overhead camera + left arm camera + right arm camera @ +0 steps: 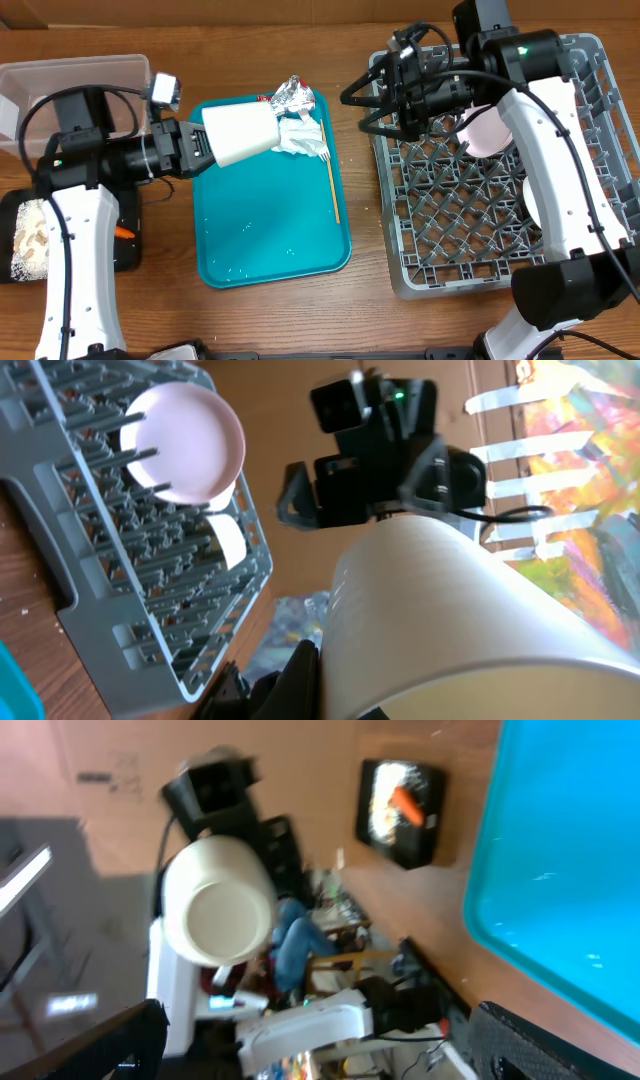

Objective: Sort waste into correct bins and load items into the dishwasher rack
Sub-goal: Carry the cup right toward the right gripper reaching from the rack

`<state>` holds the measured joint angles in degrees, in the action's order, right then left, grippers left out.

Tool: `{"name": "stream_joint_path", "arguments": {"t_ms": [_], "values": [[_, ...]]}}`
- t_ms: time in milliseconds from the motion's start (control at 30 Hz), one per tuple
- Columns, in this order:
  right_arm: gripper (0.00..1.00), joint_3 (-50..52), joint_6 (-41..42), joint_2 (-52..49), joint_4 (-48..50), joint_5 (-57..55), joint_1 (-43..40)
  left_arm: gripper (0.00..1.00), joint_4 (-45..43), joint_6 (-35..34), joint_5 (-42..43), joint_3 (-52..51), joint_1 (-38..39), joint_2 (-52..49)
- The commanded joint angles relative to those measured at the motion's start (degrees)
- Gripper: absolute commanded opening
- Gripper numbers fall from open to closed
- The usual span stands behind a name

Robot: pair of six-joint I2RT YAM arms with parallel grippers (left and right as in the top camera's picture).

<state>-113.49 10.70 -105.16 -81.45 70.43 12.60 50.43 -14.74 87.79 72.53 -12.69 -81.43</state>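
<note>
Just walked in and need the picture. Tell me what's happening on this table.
The left gripper is shut on the white cup, holding it sideways above the teal tray. The right gripper hangs open by the dishwasher rack, holding nothing. Napkins, foil wrapper and fork lie on the tray.

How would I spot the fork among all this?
Find the flat teal tray in the middle of the table. Near its right edge lies the fork, its white head by the crumpled napkins. Its prongs set it apart from that soft paper and the foil wrapper.
</note>
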Motion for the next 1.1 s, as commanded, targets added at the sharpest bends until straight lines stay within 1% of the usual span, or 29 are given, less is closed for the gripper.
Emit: {"name": "stream_joint_path", "arguments": {"t_ms": [0,100,300,400,533,700,767,800,867,1067], "values": [[1.00,-1.22,-1.55,1.07,1.64,7.58,1.75,0.04,-1.73,-3.10,-0.68,0.35,0.85,-2.40],[1.00,-1.22,-1.53,1.07,2.82,10.62,2.67,0.04,-4.81,-5.29,2.82,0.35,1.18,-3.54],[1.00,-1.22,-1.49,1.05,3.65,11.80,4.22,0.04,-9.42,-10.51,2.73,0.35,2.82,-3.54],[1.00,-1.22,-1.22,1.05,4.74,11.74,4.68,0.04,-11.15,-13.38,2.75,0.37,5.05,-3.54],[1.00,-1.22,1.33,0.98,7.34,11.65,5.09,0.04,-14.64,-16.28,2.73,0.37,8.46,-3.54],[1.00,-1.22,1.57,0.90,7.96,10.69,5.14,0.04,-21.40,-22.34,2.73,0.37,10.64,-3.54],[1.00,-1.22,1.75,0.87,8.02,10.19,5.38,0.04,-26.10,-26.71,2.58,0.37,11.08,-3.54],[1.00,-1.22,2.64,0.85,8.55,10.16,5.77,0.04,-28.41,-29.00,1.77,0.37,11.65,-3.54],[1.00,-1.22,4.50,0.72,10.47,10.12,6.49,0.04,-29.64,-30.73,0.63,0.37,12.79,-3.54],[1.00,-1.22,10.88,0.52,16.39,8.50,8.94,0.04,-31.71,-32.26,-2.05,0.37,15.39,-3.54]]}}
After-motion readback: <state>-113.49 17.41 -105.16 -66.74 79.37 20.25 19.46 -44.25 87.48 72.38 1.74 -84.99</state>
